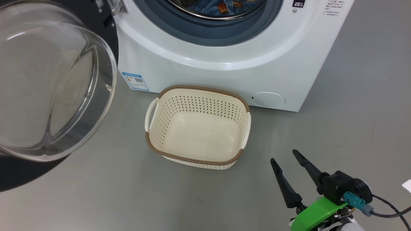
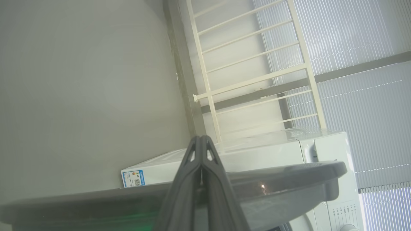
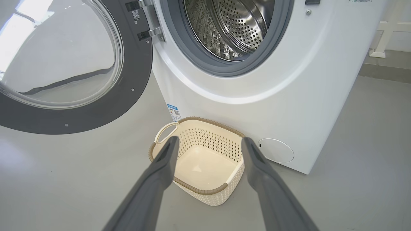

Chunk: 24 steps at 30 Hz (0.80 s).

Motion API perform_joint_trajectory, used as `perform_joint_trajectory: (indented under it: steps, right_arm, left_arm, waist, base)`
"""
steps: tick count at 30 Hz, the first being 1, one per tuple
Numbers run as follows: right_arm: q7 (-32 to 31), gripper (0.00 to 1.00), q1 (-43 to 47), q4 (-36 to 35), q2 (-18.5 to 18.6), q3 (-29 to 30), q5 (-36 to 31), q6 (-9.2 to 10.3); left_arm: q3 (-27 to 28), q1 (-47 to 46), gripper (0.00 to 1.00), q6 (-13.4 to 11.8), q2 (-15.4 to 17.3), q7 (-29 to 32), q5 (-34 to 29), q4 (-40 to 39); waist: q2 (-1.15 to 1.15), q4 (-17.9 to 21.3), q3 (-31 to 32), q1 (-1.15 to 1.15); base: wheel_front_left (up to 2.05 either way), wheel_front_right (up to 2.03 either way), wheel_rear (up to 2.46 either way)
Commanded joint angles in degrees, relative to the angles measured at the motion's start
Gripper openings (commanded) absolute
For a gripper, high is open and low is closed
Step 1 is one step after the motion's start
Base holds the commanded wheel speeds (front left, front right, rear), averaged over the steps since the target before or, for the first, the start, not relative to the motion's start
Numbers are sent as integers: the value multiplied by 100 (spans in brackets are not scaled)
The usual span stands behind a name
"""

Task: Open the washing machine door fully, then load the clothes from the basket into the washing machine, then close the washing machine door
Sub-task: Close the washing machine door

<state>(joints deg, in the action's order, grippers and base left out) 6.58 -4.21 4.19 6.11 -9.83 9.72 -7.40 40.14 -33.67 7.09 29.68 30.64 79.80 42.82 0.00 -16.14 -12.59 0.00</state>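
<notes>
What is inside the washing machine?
In the washing machine, blue clothes with orange-brown prints lie in the steel drum. The grey gasket and the picture's top edge hide the rest, so how many is unclear.

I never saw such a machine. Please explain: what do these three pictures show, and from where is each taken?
A two-armed wheeled robot took them. The head camera looks down at a big white front-loading washing machine, its round black-rimmed glass door open, and an empty cream perforated plastic basket on the grey floor. Light blue printed clothes lie in the steel drum. Each other picture comes from a wrist camera looking along two dark fingers: the left gripper is shut, the right gripper is open. Neither holds anything.
</notes>
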Motion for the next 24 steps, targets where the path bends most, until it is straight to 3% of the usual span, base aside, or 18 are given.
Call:
perform_joint_trajectory:
  steps: [1, 12, 24]
  right_arm:
    - [33, 100, -86, -114, -18, -149, -15, -9]
    - [239, 100, 44, -70, -102, 273, -104, -9]
    - [376, 100, 107, -118, -242, 640, -152, -9]
  left_arm:
    - [17, 145, 0, 39, 388, 183, -37, -139]
    - [-48, 413, 0, 39, 354, 732, 116, -463]
    - [-145, 856, 0, 39, 106, 1514, 456, -1143]
  waist:
    - [0, -1, 32, 0]
    - [0, 40, 164, 0]
    - [0, 359, 325, 0]
  base:
    - [0, 0, 0]
    - [0, 0, 0]
    - [0, 0, 0]
